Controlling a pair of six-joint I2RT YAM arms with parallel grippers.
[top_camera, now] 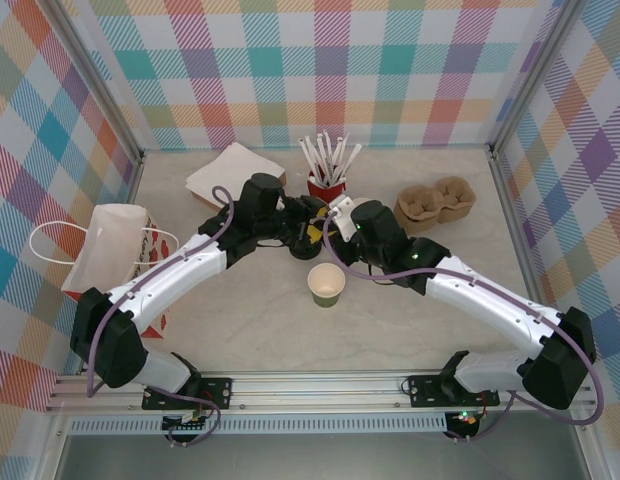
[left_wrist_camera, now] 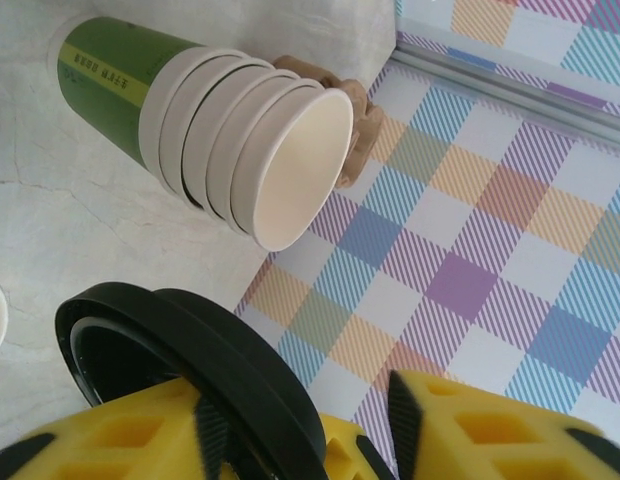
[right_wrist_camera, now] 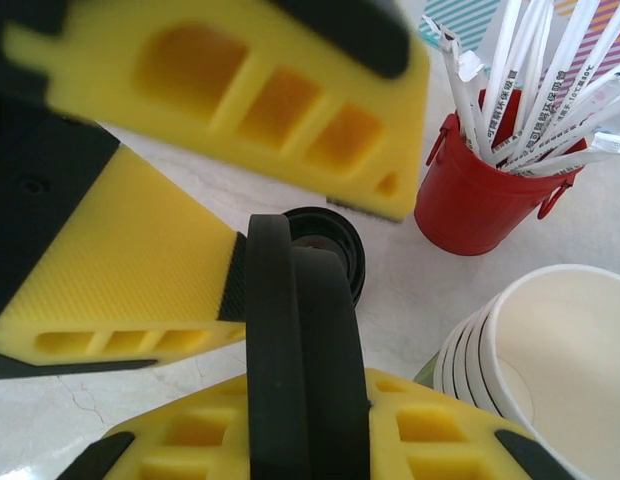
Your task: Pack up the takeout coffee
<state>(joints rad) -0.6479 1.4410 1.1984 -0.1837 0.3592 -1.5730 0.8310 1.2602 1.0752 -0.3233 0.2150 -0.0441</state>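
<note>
Both arms stretch forward, tips meeting; the right gripper (right_wrist_camera: 308, 425) pinches a black lid (right_wrist_camera: 300, 300) between its jaws, the left gripper (left_wrist_camera: 302, 428) parted.

The open cup (top_camera: 326, 285) stands on the table (top_camera: 250, 330). From it, the stick cup (top_camera: 327, 186) is at 12 o'clock, the carrier (top_camera: 436, 203) at 2 o'clock, the bag (top_camera: 110, 250) at 9 o'clock. The lids (right_wrist_camera: 300, 320) sit between the fingers of the right gripper (right_wrist_camera: 305, 410), beside the cup stack (right_wrist_camera: 550, 350).
</note>
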